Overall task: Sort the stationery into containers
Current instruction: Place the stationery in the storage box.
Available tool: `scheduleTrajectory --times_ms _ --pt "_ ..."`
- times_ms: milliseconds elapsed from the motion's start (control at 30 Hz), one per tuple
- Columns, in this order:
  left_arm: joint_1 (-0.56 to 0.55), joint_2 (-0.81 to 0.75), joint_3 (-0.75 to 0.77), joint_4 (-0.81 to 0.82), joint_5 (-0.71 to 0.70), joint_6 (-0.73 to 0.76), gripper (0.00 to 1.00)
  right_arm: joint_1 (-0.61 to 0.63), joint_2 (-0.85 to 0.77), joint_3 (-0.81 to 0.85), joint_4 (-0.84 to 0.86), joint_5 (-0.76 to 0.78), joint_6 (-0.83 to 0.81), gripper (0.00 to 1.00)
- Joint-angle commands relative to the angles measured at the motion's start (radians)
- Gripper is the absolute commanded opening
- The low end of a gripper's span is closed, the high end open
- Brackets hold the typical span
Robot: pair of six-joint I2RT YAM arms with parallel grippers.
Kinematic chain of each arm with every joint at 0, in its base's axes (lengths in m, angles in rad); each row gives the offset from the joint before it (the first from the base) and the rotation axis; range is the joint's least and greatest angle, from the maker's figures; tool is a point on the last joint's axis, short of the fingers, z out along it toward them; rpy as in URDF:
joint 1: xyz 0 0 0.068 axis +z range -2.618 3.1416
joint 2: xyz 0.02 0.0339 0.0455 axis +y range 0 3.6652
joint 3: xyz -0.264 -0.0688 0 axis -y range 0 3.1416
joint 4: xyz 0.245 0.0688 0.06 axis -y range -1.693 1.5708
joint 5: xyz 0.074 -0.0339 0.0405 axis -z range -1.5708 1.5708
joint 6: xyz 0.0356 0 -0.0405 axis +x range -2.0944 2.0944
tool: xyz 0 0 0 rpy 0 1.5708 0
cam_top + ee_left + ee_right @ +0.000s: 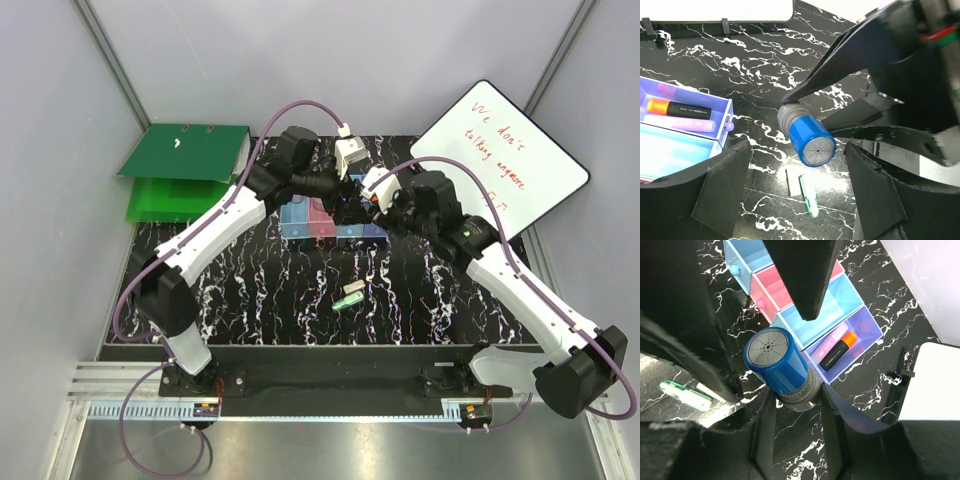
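My right gripper (pixel 797 402) is shut on the grey base of a blue-capped cylinder (pixel 777 365) and holds it above the table beside the containers (pixel 827 307), a joined row of blue, pink, blue and purple bins. The purple bin (pixel 865 332) holds an orange highlighter (pixel 837 351) and a pink tube (pixel 830 339). My left gripper (pixel 796 150) is open, its fingers (pixel 722 192) either side of the same cylinder (pixel 810 140) with gaps. A green piece (pixel 348 301) and a beige piece (pixel 353 288) lie on the table's middle. They also show under the left wrist: the green piece (pixel 809 196), the beige piece (pixel 793 182).
Green binders (pixel 185 165) lie at the back left. A whiteboard (pixel 500 160) leans at the back right. Both arms meet over the bin row (pixel 330 222) at the back centre of the black marbled table (pixel 260 290).
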Motion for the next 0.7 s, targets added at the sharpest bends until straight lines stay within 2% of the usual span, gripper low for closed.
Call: scheduleTrajectory --times_ms 0,533,600,667 --pt "-0.012 0.029 0.056 0.062 0.015 0.007 0.8 0.015 -0.006 0.056 0.053 -0.002 -0.01 0.05" --pt "-0.027 0.072 0.119 0.083 0.016 -0.012 0.79 0.037 0.0 0.048 0.058 -0.002 -0.003 0.05" --pt "-0.029 0.076 0.122 0.086 0.016 -0.013 0.77 0.038 -0.003 0.045 0.059 0.0 -0.003 0.05" --pt "-0.032 0.08 0.125 0.088 0.022 -0.016 0.69 0.038 -0.003 0.045 0.063 0.0 -0.002 0.05"
